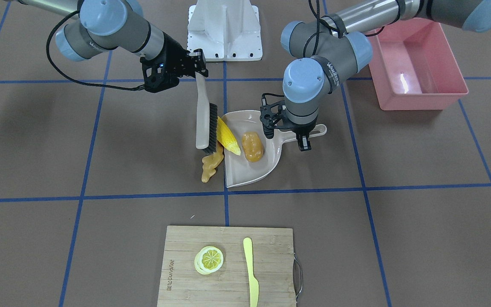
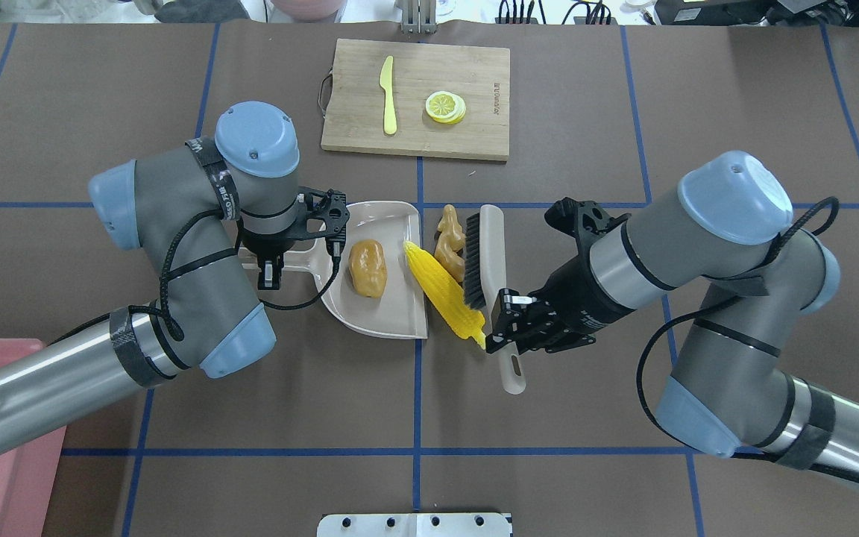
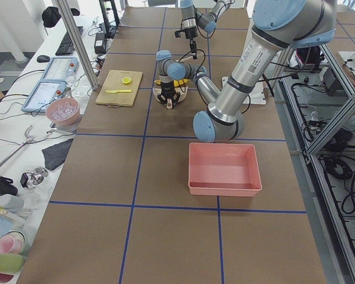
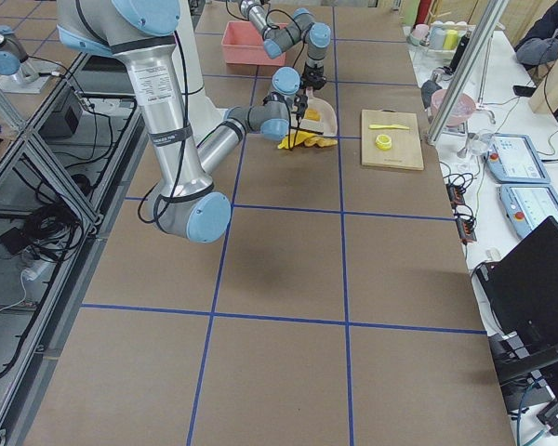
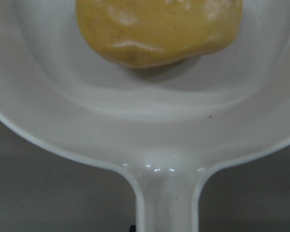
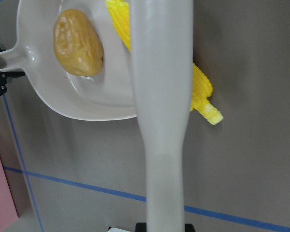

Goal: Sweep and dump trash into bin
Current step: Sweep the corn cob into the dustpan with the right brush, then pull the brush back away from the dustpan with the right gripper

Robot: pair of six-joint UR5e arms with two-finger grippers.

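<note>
My right pincer [image 2: 505, 319] grips the brush [image 2: 491, 246] handle, bristles beside the corn [image 2: 444, 287] and ginger [image 2: 450, 235] at the dustpan [image 2: 392, 224] lip. My left pincer [image 2: 274, 265] clamps the dustpan handle. The potato [image 2: 367, 267] lies inside, and the bin [image 1: 416, 99] is well apart.

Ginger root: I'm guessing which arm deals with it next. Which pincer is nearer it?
Right. The right pincer grips the brush just robot-side of the ginger root. The left pincer holds the dustpan by its handle, across the whole pan from it.
</note>
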